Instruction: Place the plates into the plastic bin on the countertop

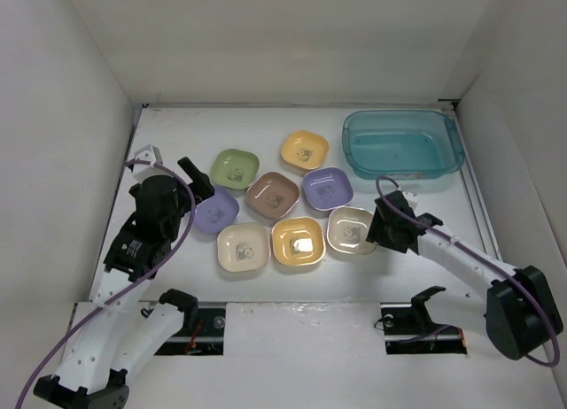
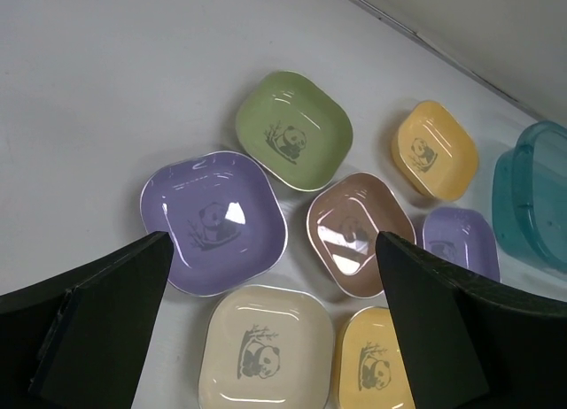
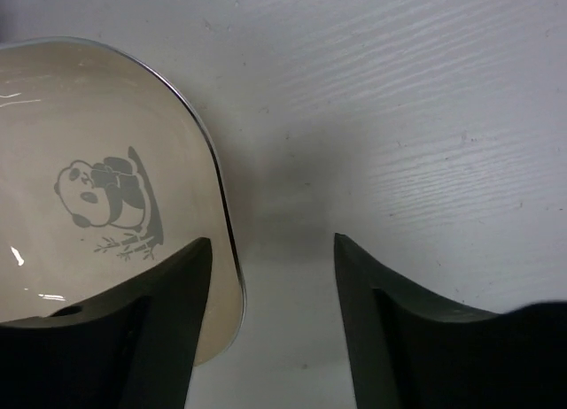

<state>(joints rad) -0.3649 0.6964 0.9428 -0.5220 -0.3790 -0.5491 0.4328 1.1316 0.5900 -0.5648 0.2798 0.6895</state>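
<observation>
Eight plates point(image 1: 273, 192) lie face up in a tight cluster in the middle of the tabletop point(image 1: 177, 143). All are outside the bin point(image 1: 403, 148), which stands at the far right.

The far row holds the green plate point(image 1: 235, 168) and the far yellow plate point(image 1: 305, 149). The middle row holds the left purple plate point(image 1: 215, 210), the brown plate point(image 1: 273, 192) and the right purple plate point(image 1: 327, 188). The near row holds the left cream plate point(image 1: 243, 247), the near yellow plate point(image 1: 297, 242) and the right cream plate point(image 1: 352, 229). Those seen close up carry a small panda print.

The right claw point(image 3: 271, 241) sits low at the right edge of the right cream plate. Its jaws are apart and straddle the rim, one finger point(image 3: 168, 320) over the plate's inside and the other over bare tabletop. A gap shows beside the rim, so it grasps nothing.

The left claw point(image 2: 270, 241) hovers released, jaws wide, above the left purple plate at the left of the cluster, clear of it.
</observation>
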